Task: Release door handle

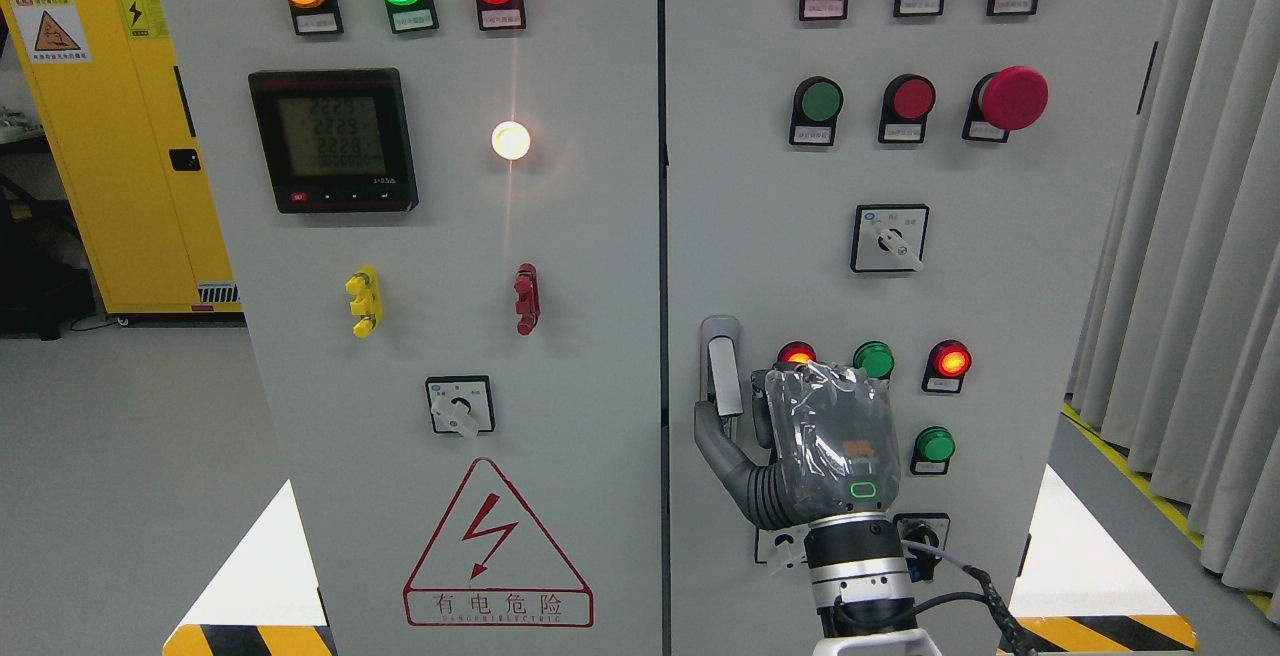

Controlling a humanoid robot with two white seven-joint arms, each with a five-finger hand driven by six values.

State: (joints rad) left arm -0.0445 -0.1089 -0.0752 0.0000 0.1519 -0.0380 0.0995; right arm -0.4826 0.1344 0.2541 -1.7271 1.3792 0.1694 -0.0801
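the door handle (722,366), a grey upright lever in a rounded metal plate, sits at the left edge of the right cabinet door (1000,236), just beside the dark seam between the two doors and about two thirds of the way down the panel. the right robot hand (800,446) comes up from the bottom edge right of the middle, its back wrapped in clear plastic and turned toward the camera, a small green ring lit near the wrist. its grey thumb (712,436) reaches up and left to the lower end of the handle and appears to touch it there; the other fingers are hidden behind the palm, so whether the robot hand is clamped on the handle or loose cannot be told from here. the left arm does not show.

the hand partly covers a red indicator lamp (797,353); beside it stand a green lamp (874,359) and a lit red lamp (949,362), with another green lamp (935,445) lower down. higher on this door are a rotary selector switch (889,238) and a large red mushroom button (1012,97).

the left cabinet door (300,386) carries a digital meter (333,140) with a lit display, a glowing white lamp (511,140), a yellow clip (363,301), a red clip (526,298), and a red triangular electric-hazard sign (497,546) near the bottom. a yellow storage cabinet (110,156) stands behind at the far left, and grey curtains (1200,236) hang at the right.
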